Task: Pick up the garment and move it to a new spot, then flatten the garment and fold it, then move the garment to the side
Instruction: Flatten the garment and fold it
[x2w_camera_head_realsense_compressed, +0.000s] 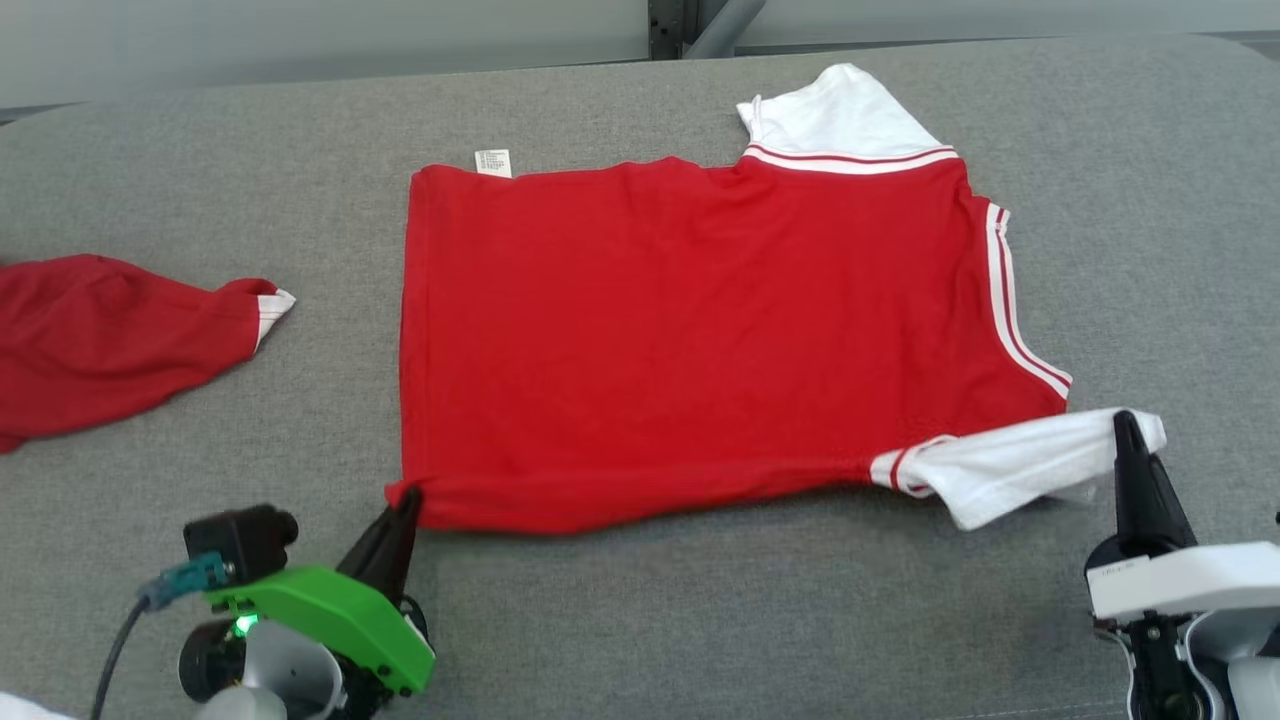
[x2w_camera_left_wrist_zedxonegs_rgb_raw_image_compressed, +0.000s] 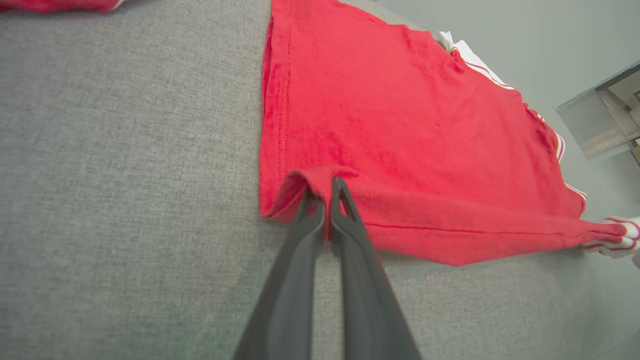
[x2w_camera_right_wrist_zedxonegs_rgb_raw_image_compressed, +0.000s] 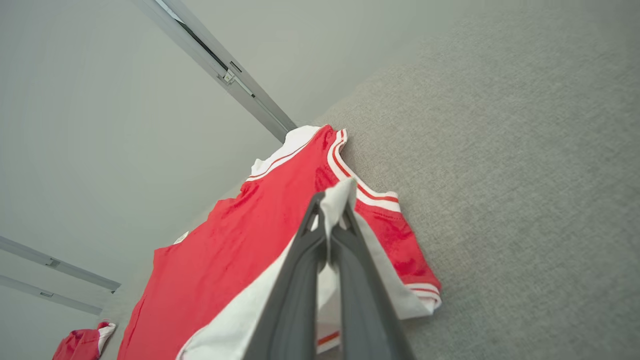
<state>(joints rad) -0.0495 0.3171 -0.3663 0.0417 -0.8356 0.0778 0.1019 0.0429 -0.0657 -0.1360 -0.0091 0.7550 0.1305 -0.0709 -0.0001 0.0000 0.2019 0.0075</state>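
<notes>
Red garment (x2w_camera_head_realsense_compressed: 680, 340) is laid flat on the grey cloth surface (x2w_camera_head_realsense_compressed: 700, 620), near hem corner (x2w_camera_head_realsense_compressed: 432, 503) pinched by left gripper (x2w_camera_head_realsense_compressed: 407, 498), white sleeve (x2w_camera_head_realsense_compressed: 1000, 465) by right gripper (x2w_camera_head_realsense_compressed: 1126, 422), likely for 1 even fold.

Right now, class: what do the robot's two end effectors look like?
The left end effector has long dark tapering fingers on a bright green shell, with a black camera block, a teal plug on a grey cable and a green light. The right end effector has the same dark fingers on a white shell with small dark lettering.
</notes>
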